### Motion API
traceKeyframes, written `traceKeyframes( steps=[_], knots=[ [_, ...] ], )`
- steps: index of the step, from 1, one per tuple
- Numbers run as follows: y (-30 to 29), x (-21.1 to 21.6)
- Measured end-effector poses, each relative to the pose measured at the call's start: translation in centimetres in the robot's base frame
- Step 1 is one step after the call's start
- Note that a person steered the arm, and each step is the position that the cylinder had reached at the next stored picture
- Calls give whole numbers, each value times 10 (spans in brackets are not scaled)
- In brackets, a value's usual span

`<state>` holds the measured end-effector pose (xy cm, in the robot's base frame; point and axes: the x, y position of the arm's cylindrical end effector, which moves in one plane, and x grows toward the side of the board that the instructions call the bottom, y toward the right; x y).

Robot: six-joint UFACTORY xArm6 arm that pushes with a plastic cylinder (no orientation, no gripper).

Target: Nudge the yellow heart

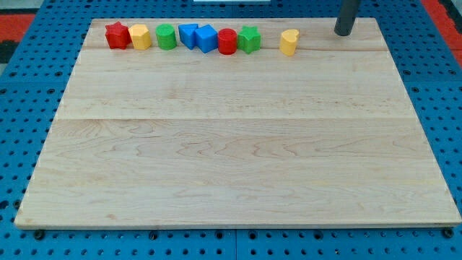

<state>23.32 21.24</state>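
Blocks line the top edge of our wooden board [238,144], eight of them in a row. From the view's left we see a red star [116,35], a yellow hexagon block [141,36] touching it, then a green cylinder [166,36] just beside that. Next come two blue blocks: the first blue block [188,34], whose shape we cannot make out, and a blue cube [206,38] pressed against it. A red cylinder [227,41] touches the cube, and a green star [249,39] sits against the red cylinder.

The yellow heart [289,42] stands apart from this cluster, a clear gap to the right of the green star, near the board's top edge and right of centre.

Our rod comes down from the view's top, and my tip [342,32] rests on the board near its top right corner. It sits to the right of the yellow heart, slightly higher in the view, with bare wood between the two; they are not touching. We carry no hand or claw on this arm, so nothing is grasped and nothing is clenched: the rod simply ends in the tip.

A blue pegboard table [29,79] with rows of holes surrounds the board on all sides.
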Motion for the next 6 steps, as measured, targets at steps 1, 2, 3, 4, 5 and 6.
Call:
traceKeyframes(
  steps=[1, 2, 3, 4, 5, 6],
  knots=[
    [0, 0],
    [1, 0],
    [-4, 0],
    [-6, 0],
    [-15, 0],
    [-49, -21]
  ],
)
